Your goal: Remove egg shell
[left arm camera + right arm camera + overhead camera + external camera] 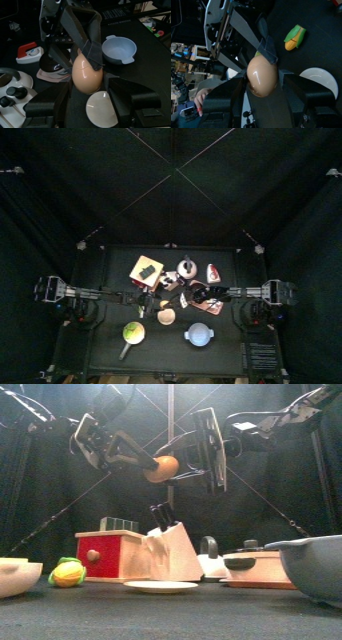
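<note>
- No brand, label or writing can be read on anything in view.
- The egg (162, 467) hangs high above the middle of the table, well clear of everything standing on it, caught between the two grippers.
- The right gripper (264, 79) has its jaws set wide and pressed on either side of the egg, gripping it.
- The left gripper (88, 85) also has jaws set wide about the egg; they lie along its sides, but whether they press on it cannot be told.
- Below the egg, on the table (174, 619), a white plate (160, 587) lies near the front, in the middle.
- A corn cob (66, 571) and a pale bowl (16, 576) sit at the near left; a blue bowl (310, 566) sits at the near right.
- Behind the plate stand a red box (108, 555) and a knife block (168, 547); a kettle (187, 267) stands further back.
- The near strip of table by the front edge is bare, and open air lies between the raised egg and the things below.
</note>
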### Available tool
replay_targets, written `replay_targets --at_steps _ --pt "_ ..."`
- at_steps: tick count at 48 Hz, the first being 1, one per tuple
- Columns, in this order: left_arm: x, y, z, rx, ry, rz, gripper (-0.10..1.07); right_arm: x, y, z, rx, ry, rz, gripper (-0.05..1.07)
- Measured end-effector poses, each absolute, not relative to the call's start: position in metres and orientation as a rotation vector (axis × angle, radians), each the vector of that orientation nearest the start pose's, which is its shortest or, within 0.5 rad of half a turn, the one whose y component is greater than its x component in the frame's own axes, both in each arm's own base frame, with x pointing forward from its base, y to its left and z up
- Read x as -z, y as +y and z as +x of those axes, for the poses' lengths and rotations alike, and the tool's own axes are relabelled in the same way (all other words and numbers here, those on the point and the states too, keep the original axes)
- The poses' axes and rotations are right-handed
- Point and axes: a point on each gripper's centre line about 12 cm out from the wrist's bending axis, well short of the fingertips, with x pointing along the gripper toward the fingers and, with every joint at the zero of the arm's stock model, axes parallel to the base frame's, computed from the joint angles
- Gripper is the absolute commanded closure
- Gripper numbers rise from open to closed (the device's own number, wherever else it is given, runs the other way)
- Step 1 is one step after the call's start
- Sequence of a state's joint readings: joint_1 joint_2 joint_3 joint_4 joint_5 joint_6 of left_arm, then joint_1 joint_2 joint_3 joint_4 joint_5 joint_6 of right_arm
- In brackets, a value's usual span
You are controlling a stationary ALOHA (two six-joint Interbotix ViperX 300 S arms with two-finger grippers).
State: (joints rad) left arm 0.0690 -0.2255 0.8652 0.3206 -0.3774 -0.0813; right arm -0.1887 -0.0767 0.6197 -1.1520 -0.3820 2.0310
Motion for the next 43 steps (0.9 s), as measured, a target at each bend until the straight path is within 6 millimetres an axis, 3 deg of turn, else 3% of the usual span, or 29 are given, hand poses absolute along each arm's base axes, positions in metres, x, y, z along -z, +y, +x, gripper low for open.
replay_targets --at_steps 43 --pt "-0.2166 0.0152 0.3375 0.068 0.287 0.203 0.24 -0.2273 -0.0346 0.3925 0.032 0.434 1.002 0.42"
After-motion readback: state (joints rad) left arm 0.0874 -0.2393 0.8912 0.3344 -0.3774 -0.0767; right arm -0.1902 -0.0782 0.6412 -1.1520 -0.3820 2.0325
